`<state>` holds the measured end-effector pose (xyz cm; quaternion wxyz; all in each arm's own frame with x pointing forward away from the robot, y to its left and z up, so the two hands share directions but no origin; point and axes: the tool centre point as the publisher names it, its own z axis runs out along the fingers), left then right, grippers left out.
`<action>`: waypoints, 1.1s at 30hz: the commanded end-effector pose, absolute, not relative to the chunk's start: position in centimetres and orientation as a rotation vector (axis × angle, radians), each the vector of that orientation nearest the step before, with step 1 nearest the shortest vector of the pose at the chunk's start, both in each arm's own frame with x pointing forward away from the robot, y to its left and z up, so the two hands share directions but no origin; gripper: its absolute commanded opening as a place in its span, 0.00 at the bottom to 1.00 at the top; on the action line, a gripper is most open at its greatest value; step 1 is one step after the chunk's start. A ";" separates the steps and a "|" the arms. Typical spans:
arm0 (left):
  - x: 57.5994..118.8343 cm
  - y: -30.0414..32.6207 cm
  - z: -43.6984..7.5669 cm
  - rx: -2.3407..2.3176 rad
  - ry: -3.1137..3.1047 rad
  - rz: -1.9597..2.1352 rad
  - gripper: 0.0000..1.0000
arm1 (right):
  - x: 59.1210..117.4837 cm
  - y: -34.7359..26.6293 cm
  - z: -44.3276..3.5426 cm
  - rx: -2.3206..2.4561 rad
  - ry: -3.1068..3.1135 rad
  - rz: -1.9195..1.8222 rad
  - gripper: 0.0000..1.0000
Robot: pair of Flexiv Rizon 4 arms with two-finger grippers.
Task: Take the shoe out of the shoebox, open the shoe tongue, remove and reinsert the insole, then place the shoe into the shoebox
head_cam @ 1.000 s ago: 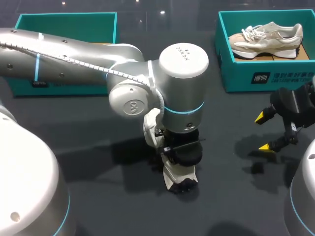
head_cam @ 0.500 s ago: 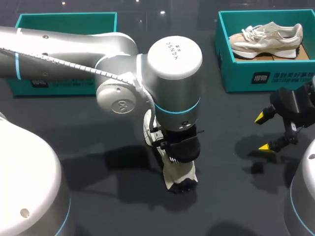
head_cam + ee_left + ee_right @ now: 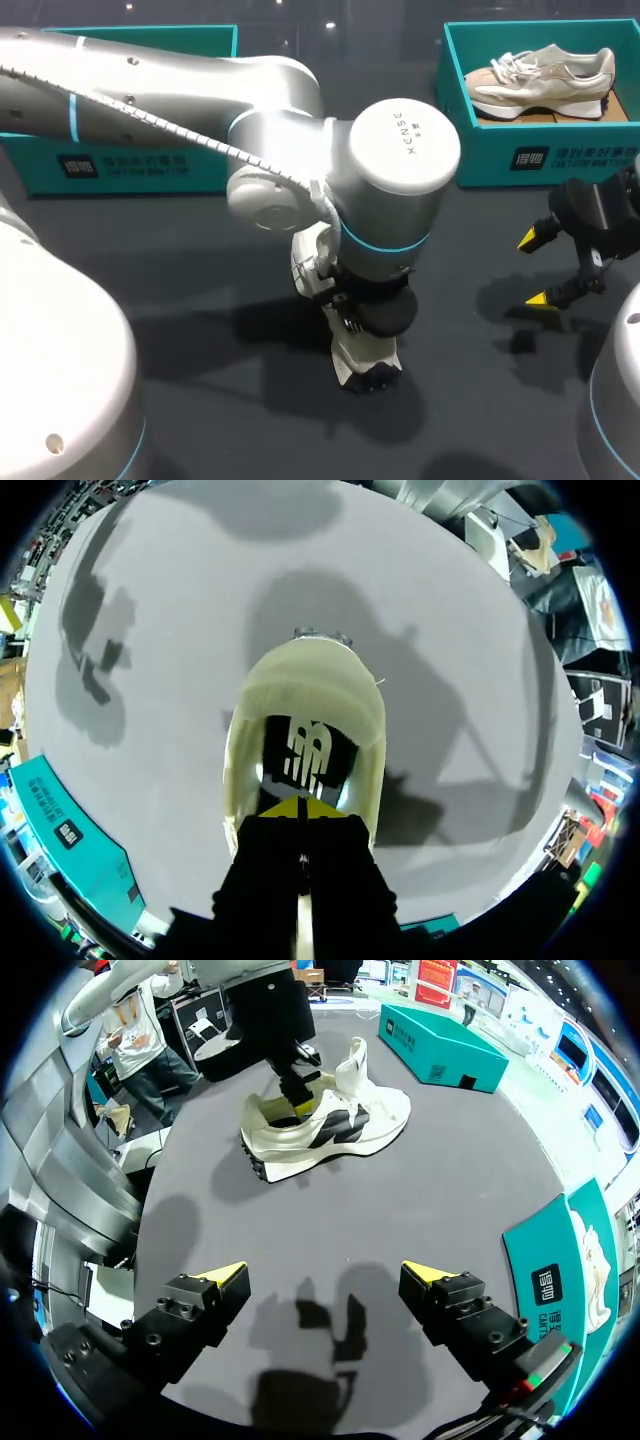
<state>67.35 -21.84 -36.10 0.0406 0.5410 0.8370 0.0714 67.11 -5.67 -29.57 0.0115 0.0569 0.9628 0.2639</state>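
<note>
A white shoe with black side stripes [image 3: 362, 362] lies on the dark table, heel toward me. My left arm's wrist [image 3: 395, 180] hangs right over it and hides most of it. In the left wrist view my left gripper [image 3: 300, 808] is shut, its yellow tips down in the shoe's [image 3: 300, 695] opening at the heel end of the black insole [image 3: 305, 755]. Whether they pinch the insole's edge I cannot tell. From the right wrist view the shoe [image 3: 330, 1130] has its tongue pulled up. My right gripper [image 3: 325, 1275] stands open and empty, well apart from the shoe [image 3: 533, 268].
A teal shoebox [image 3: 540, 155] at the back right holds a second, beige shoe [image 3: 540, 80]. Another teal box [image 3: 130, 165] stands at the back left, partly behind my left arm.
My left arm's wrist has swung to the right above the shoe while its gripper stayed shut in the opening. The shoe has barely shifted. The right arm has not moved.
</note>
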 end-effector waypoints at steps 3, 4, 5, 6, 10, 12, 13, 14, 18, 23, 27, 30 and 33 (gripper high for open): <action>67.4 -21.1 -35.7 1.649 2.581 0.223 0.00 | 67.0 -5.6 -29.6 0.179 3.001 0.818 1.00; 67.4 -20.9 -35.5 1.652 2.583 0.223 0.00 | 67.0 -5.6 -29.6 0.179 3.001 0.818 1.00; 67.4 -20.7 -35.4 1.649 2.584 0.227 0.00 | 67.0 -5.6 -29.6 0.179 3.001 0.818 1.00; 67.5 -20.6 -35.2 1.647 2.585 0.230 0.00 | 67.0 -5.6 -29.6 0.179 3.001 0.818 1.00; 67.9 -20.1 -34.9 1.642 2.594 0.235 0.00 | 67.0 -5.6 -29.6 0.179 3.001 0.818 1.00; 68.0 -20.1 -34.9 1.647 2.603 0.235 0.07 | 67.0 -5.6 -29.6 0.179 3.001 0.818 1.00; 68.1 -20.1 -35.0 1.648 2.605 0.240 0.12 | 67.0 -5.6 -29.6 0.179 3.001 0.818 1.00; 68.2 -20.1 -35.0 1.651 2.607 0.244 0.22 | 67.0 -5.6 -29.6 0.179 3.001 0.818 1.00; 68.5 -20.2 -35.1 1.660 2.614 0.247 0.91 | 67.0 -5.6 -29.6 0.179 3.001 0.818 1.00; 68.9 -20.2 -35.2 1.682 2.626 0.233 1.00 | 67.0 -5.6 -29.6 0.179 3.001 0.818 1.00; 68.8 -20.3 -35.6 1.720 2.629 0.167 1.00 | 67.0 -5.6 -29.6 0.179 3.001 0.818 1.00; 68.8 -20.5 -35.9 1.749 2.628 0.112 1.00 | 67.0 -5.6 -29.6 0.179 3.001 0.818 1.00; 68.6 -20.6 -35.6 1.769 2.617 0.089 1.00 | 67.0 -5.6 -29.6 0.179 3.001 0.818 1.00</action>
